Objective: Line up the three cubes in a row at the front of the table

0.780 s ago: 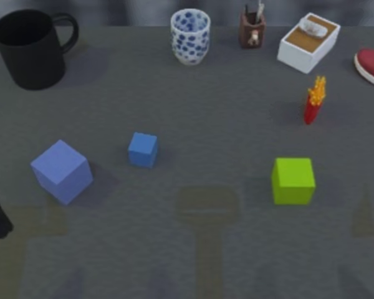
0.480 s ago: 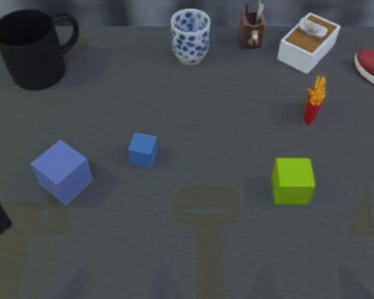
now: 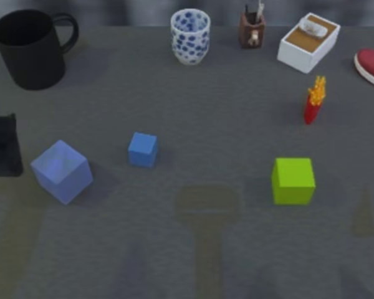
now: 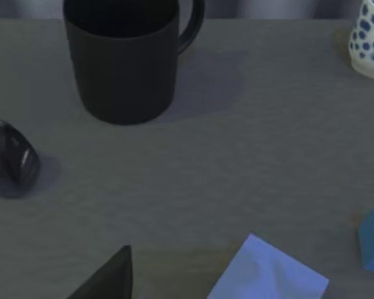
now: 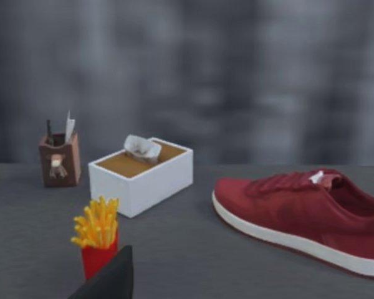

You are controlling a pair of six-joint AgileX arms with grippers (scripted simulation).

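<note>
Left tool [image 3: 3, 146], finger state I cannot tell, sits at the desk's [image 3: 224, 112] left edge just beside the periwinkle cube [image 3: 62, 170]; small blue cube [image 3: 143, 149] nearby, lime-green cube [image 3: 293, 180] well right

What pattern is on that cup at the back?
Blue spots on white; the cup shows best in the top view.

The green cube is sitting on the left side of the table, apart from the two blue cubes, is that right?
Not quite. The top view shows the green cube on the table's right side, not the left. It is indeed apart from the two blue cubes, the large pale one and the small bright one, which sit on the left.
</note>
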